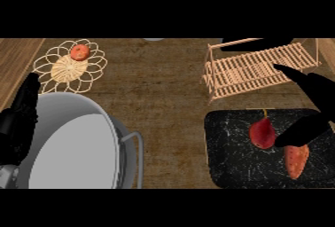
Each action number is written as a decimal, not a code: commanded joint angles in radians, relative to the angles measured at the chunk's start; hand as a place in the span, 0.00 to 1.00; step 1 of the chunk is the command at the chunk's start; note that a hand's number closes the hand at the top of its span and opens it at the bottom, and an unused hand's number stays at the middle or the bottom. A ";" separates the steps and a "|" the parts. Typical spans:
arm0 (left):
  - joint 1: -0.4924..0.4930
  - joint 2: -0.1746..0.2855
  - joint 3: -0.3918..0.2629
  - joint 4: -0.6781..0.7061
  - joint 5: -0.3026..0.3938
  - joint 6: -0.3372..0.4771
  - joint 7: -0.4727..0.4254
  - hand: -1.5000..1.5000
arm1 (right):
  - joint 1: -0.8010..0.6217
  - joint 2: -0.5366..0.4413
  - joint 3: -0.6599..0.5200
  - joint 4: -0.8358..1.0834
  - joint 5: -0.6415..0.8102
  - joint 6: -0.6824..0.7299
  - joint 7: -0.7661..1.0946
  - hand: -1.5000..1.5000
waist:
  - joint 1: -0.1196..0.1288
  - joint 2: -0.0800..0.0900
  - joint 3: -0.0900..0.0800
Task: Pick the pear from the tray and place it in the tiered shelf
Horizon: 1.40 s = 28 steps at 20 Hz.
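The pear [262, 134], dark red with a thin stem pointing away from me, lies on the black marbled tray [229, 150] at the lower right. My right hand [322, 104] comes in from the right edge, open. Its thumb [297, 133] reaches down-left, and the tip meets the pear's right side. Its fingers [294, 75] stretch up-left over the near corner of the wooden tiered shelf [252, 71], which stands just beyond the tray. My left hand [23, 111] rests at the left edge, fingers up, holding nothing.
An orange sweet potato [296, 160] lies on the tray right of the pear, partly under the thumb. A large grey round vessel [72, 146] with a handle fills the lower left. A woven wire trivet [68, 66] at the back left carries a small red fruit [79, 52].
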 commanded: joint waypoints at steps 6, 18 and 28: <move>0.001 -0.119 -0.098 0.022 -0.021 0.067 -0.072 0.50 | -0.054 0.070 0.160 0.065 0.179 0.080 0.206 0.00 | -0.004 0.009 -0.020; -0.013 -0.098 -0.100 0.062 0.031 0.075 -0.129 0.50 | 0.021 0.190 0.159 0.173 0.308 0.014 0.129 0.00 | -0.012 0.006 -0.019; -0.033 -0.044 -0.081 0.040 0.094 0.076 -0.100 0.50 | 0.086 0.193 0.112 0.205 0.351 0.015 0.050 0.00 | -0.016 0.003 -0.019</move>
